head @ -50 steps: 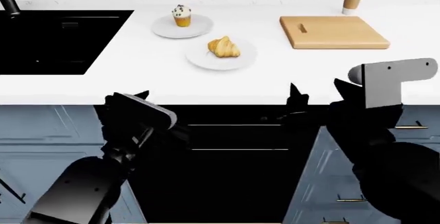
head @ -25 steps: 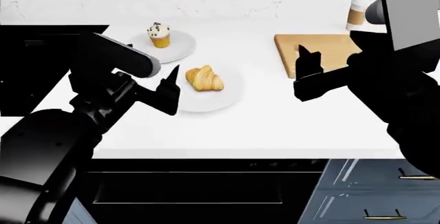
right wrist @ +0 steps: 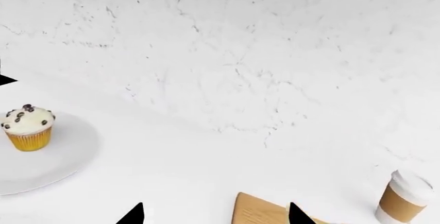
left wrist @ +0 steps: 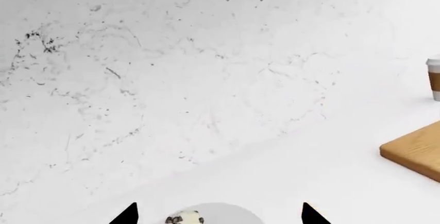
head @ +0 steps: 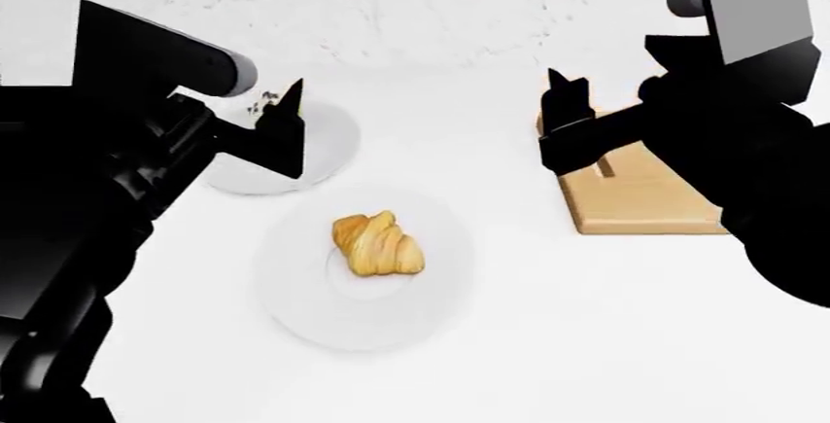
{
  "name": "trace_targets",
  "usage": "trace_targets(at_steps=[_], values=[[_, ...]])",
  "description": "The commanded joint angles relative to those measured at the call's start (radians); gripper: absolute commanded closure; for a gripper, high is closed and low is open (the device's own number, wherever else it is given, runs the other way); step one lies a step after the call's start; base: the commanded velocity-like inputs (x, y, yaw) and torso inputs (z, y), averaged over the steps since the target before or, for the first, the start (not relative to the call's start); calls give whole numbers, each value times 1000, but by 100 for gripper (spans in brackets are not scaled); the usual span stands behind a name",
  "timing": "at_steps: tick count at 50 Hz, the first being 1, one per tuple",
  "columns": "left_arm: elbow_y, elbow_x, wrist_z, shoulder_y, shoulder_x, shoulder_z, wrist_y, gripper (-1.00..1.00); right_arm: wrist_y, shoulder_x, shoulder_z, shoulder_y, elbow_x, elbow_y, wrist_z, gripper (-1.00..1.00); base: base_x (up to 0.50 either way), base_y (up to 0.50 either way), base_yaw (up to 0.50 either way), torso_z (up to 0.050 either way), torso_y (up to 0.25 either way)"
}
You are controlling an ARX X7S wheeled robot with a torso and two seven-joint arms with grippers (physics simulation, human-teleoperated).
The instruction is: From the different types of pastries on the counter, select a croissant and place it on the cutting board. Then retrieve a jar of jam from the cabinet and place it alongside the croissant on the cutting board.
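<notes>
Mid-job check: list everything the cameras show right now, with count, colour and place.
croissant: one, golden-brown, on the nearer plate
cupcake: one, yellow with white frosting and dark chips, on the farther plate
plates: two, white, round, on the counter
cutting board: one, light-brown wood, right of the croissant, bare where visible
coffee cup: one, brown with white lid, near the wall beyond the board
counter: one, white
wall: white, speckled
left gripper: black, open, above the cupcake plate
right gripper: black, open, over the board's edge
</notes>
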Motion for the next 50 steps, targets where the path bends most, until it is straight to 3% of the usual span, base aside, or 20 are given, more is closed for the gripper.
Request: trace_targets(at_steps=[1,5,9,18,30,50], values=[[15,-11,-2,-9,-2,-15,-24,-100,-23,22,-15,-11,7,-14,6,-100,0,0,0,0,0],[33,-20,-1,-11,-4,-28,-40,-100,-14,21,-39,-15,27,-18,-4,-100,0,0,0,0,0],[46,-28,3,-10,-6,-44,-51,-100,-8,-2,-48,-29,170,15,-19,-100,0,0,0,0,0],[62,-38,7,10,-19,-98,-57,-100,75,-29,-196,8,305,12,-214,-100,0,0,0,0,0],[49,-38,4,32,-26,-126,-38,-100,58,-37,-313,36,321,13,-324,-100,0,0,0,0,0],[16,-36,6,39,-41,-124,5,-100,24,-45,-369,70,189,37,-482,-100,0,0,0,0,0]])
